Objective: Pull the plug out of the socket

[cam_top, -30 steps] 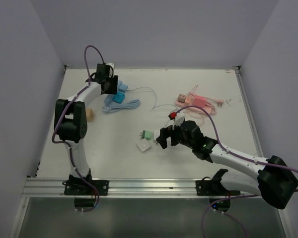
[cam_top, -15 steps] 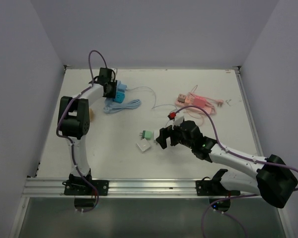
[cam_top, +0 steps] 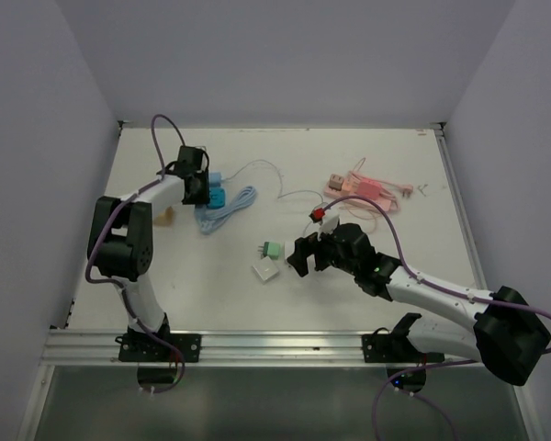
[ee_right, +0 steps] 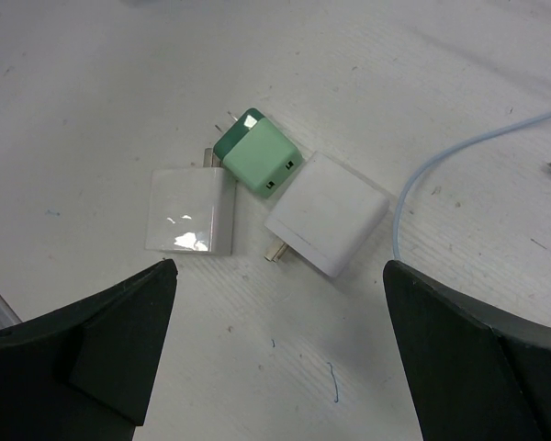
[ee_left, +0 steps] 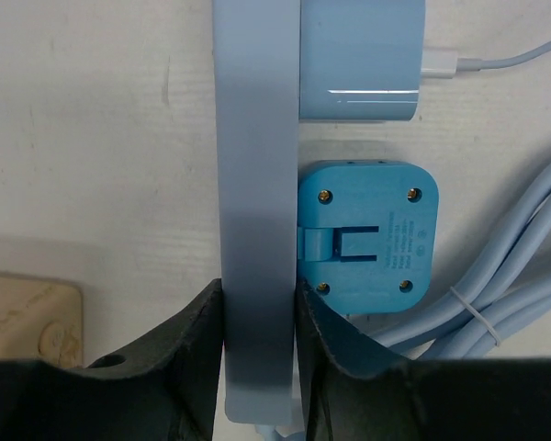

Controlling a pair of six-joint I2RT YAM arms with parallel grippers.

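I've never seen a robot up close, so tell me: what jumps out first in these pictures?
At the far left of the table, the left pincer grips a pale blue socket strip with a bright blue plug against its side. Near the middle, the right pincer hangs wide open over a green charger and two white chargers. A pink cable bundle lies at the far right.

- The strip [ee_left: 257,184] runs off the top edge.
- The pale plug [ee_left: 361,55] is cropped there too; prongs hidden, probably inside the strip.
- The block [ee_left: 18,317] is cut off at left.
- The cable [ee_left: 523,266] exits right.
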